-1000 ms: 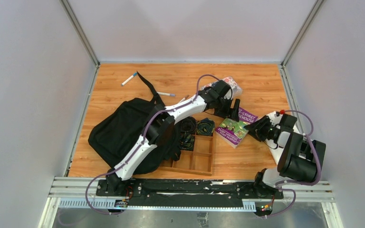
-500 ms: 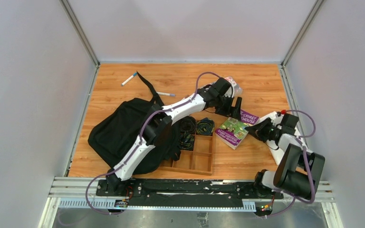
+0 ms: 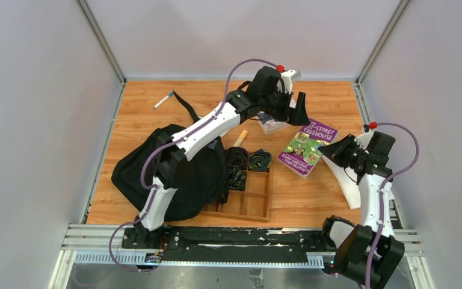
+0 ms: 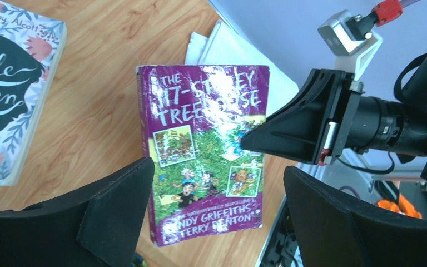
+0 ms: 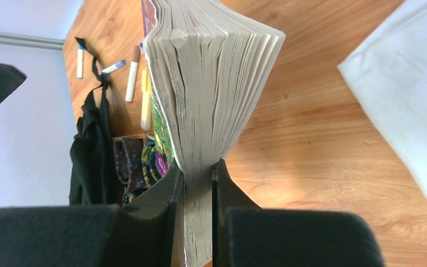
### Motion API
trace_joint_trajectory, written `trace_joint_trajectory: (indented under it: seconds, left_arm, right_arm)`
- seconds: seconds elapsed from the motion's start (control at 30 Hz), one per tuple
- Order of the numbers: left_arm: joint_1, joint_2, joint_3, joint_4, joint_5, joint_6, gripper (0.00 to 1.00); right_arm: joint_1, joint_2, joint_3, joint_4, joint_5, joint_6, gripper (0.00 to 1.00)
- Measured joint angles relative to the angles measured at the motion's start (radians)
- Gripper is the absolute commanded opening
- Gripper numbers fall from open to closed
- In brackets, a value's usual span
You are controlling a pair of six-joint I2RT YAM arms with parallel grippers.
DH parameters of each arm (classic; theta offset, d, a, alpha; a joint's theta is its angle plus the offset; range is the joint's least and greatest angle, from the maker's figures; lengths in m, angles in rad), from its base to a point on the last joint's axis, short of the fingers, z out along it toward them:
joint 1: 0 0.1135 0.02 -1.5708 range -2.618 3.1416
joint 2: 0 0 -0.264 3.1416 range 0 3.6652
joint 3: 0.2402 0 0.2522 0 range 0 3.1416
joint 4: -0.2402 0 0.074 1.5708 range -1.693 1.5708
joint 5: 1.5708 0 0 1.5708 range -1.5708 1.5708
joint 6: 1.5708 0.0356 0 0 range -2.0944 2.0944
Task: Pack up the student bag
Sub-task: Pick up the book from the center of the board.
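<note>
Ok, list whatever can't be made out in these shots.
Student bag opening: top view, the left arm lies across it, and the black fabric shows no detail.
Purple book title: left wrist view, glare covers part; right wrist view shows mostly page edges.
White book: left wrist view, cut off by the left edge.
Wooden tray contents: top view, too small to identify.

White arms (image 3: 204,129), purple cables (image 3: 246,61), black left hand (image 4: 218,169) and right hand (image 5: 198,167).
</note>
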State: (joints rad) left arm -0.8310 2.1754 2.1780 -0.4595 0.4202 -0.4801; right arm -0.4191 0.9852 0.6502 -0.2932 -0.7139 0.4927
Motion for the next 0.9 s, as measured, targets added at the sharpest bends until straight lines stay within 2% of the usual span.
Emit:
trace_joint_trajectory:
  seconds: [0.2,0.37,0.53,0.67,0.8,0.9]
  left_arm:
    - [0.045,-0.060,-0.058,-0.084,0.055,0.086,0.98]
    - [0.114,-0.113,-0.150,-0.132,0.113,0.127,1.00]
    - [0.178,-0.115,-0.174,-0.142,0.221,0.124,1.00]
    - [0.208,-0.120,-0.246,-0.059,0.319,0.068,1.00]
    - [0.201,-0.152,-0.399,0.101,0.406,-0.044,0.99]
    - [0.198,-0.174,-0.460,0.178,0.447,-0.108,0.89]
  right_arm:
    - [0.000,-0.056,0.000,0.011,-0.093,0.016,0.00]
    - [0.013,-0.066,-0.039,0.136,-0.180,0.088,0.00]
    - [0.103,-0.055,-0.048,0.236,-0.226,0.126,0.00]
    - [0.196,-0.030,-0.028,0.280,-0.247,0.134,0.00]
    - [0.280,0.029,0.010,0.316,-0.261,0.135,0.00]
    - [0.332,0.067,0.032,0.346,-0.270,0.135,0.00]
